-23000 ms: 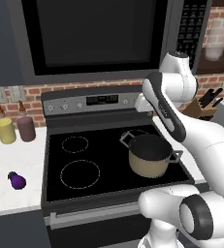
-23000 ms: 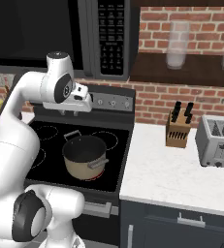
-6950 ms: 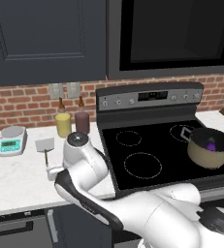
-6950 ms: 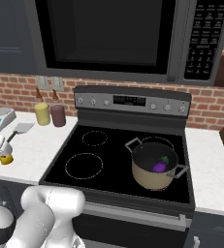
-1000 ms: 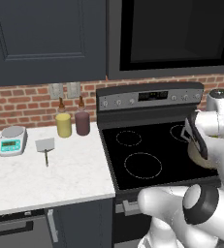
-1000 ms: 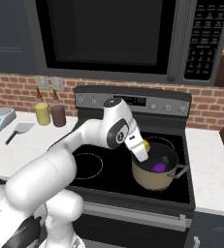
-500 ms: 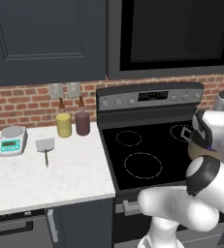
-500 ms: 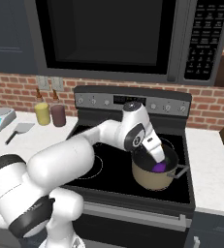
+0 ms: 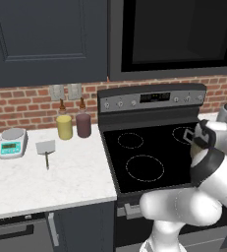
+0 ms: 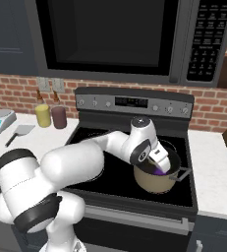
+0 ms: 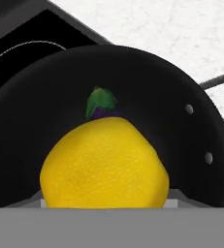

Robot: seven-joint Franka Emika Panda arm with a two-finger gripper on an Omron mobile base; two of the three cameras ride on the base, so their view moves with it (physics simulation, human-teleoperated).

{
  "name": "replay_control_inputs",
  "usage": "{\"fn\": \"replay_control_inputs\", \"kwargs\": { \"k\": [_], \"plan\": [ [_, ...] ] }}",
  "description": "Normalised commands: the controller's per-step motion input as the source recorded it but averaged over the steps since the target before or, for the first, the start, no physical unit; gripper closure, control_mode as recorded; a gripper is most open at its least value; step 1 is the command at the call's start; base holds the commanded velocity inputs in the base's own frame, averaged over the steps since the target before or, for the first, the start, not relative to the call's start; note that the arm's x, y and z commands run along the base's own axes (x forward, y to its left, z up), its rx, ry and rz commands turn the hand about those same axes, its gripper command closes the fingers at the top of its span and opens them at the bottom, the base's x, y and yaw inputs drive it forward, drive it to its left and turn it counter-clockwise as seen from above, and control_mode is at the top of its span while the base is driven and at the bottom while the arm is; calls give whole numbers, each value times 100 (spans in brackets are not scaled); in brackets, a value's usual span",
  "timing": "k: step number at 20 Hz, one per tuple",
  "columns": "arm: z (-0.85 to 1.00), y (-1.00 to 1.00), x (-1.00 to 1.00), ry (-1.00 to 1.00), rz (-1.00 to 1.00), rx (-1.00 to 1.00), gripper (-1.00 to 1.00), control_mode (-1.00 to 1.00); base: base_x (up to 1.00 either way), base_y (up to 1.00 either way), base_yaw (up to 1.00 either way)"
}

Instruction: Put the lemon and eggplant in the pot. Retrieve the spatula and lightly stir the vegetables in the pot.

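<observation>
Over the black glass stovetop point(image 10: 110, 177), at its right front ring, sits the round tan pot with a dark inside and grey loop handles point(image 10: 156, 181). The white arm reaches across so that the hand point(image 10: 160, 161) hangs just above the pot's rim. Its fingers are clamped on the round bright yellow lemon point(image 11: 105, 164), which is right over the pot's dark well. The glossy purple eggplant with a green cap point(image 11: 100, 106) already lies on the bottom, beyond the lemon.

To do this well, I would lower a little past the rim and let go over bare bottom, so the lemon does not bounce off the eggplant. The rim is close all round, so lifting straight up looks safest.

Far to the left, the small grey spatula with a flat blade point(image 9: 45, 149) lies on the white tabletop point(image 9: 46, 182), with open room around it.
</observation>
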Motion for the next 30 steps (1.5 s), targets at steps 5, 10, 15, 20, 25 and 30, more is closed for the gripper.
{"fn": "replay_control_inputs", "kwargs": {
  "k": [5,10,15,20,25,30],
  "plan": [
    [-28,0,46,1,16,3,100,-100,0,0,0],
    [-15,-3,37,1,14,2,100,-100,0,0,0],
    [-8,-5,14,3,9,0,100,-100,0,0,0],
    [-5,0,2,5,5,0,-100,-100,0,0,0],
    [-5,0,3,6,4,0,-100,-100,0,0,0],
    [-2,0,0,1,4,0,-100,-100,0,0,0]
  ]
}}
